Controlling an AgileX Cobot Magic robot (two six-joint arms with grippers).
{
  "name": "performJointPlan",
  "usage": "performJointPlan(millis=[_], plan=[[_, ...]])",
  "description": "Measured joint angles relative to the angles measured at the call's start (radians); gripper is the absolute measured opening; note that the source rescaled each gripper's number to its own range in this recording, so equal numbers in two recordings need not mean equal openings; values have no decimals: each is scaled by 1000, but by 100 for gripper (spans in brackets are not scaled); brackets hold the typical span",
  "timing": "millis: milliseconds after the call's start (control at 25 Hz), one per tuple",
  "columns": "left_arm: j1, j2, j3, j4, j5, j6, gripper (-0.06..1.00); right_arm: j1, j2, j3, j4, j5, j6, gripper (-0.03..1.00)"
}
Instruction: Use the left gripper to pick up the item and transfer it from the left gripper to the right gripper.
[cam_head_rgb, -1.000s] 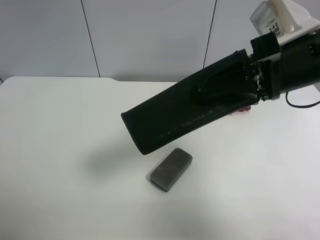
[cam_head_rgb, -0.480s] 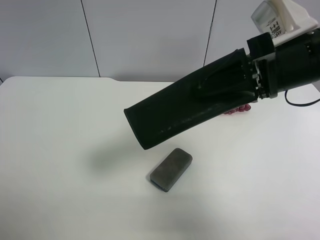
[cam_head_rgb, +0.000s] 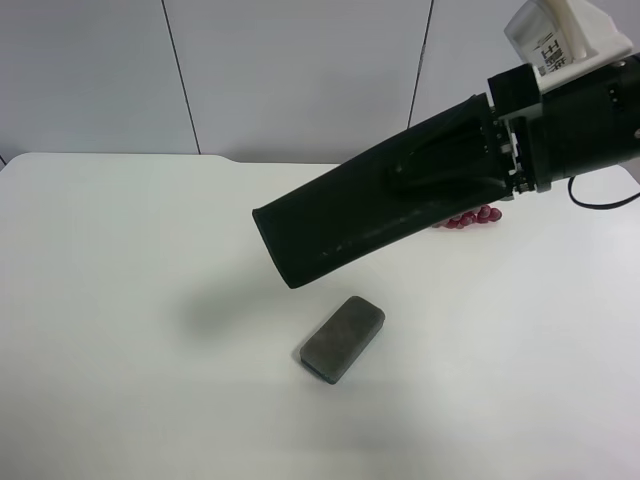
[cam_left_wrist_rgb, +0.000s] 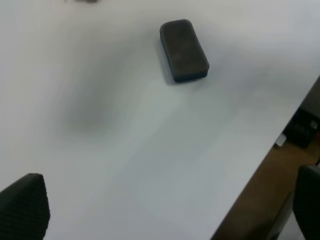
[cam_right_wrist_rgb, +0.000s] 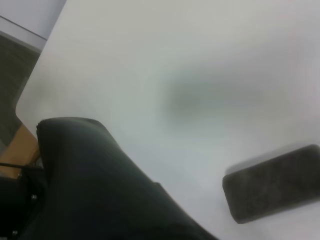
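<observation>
Item (cam_head_rgb: 340, 225): soft dark case, likely light and floppy, aloft above your desk (cam_head_rgb: 120, 300), one end clamped in right gripper (cam_head_rgb: 420, 180) fingers; left gripper (cam_left_wrist_rgb: 165, 202) fingers apart, empty; you grip across flat faces.

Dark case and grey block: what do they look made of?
Dark case: soft matte fabric or faux leather by its dull sheen and faint stitch-like dotted line; cannot tell which. Grey block: matte, finely speckled surface, rounded corners, perhaps foam or felt-covered; unsure.
</observation>
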Motion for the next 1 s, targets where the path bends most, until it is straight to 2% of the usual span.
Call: performJointPlan(millis=[200,320,440,560,680,840,1000], plan=[[0,0,0,0,-5,-1,98,0,0,0,-38,-2,1,0],[0,0,0,0,-5,-1,98,0,0,0,-70,-2,38,0],[33,0,0,0,-6,-1,98,0,0,0,-116,-6,86,0],[113,0,0,0,-6,-1,98,0,0,0,-174,-28,150,0],[225,0,0,0,-6,-1,98,-7,0,0,-225,-43,226,0],[356,0,0,0,-6,-1,98,-59,1,-54,-320,-13,301,0],[464,0,0,0,-6,-2,98,-136,17,-157,-447,71,383,0]])
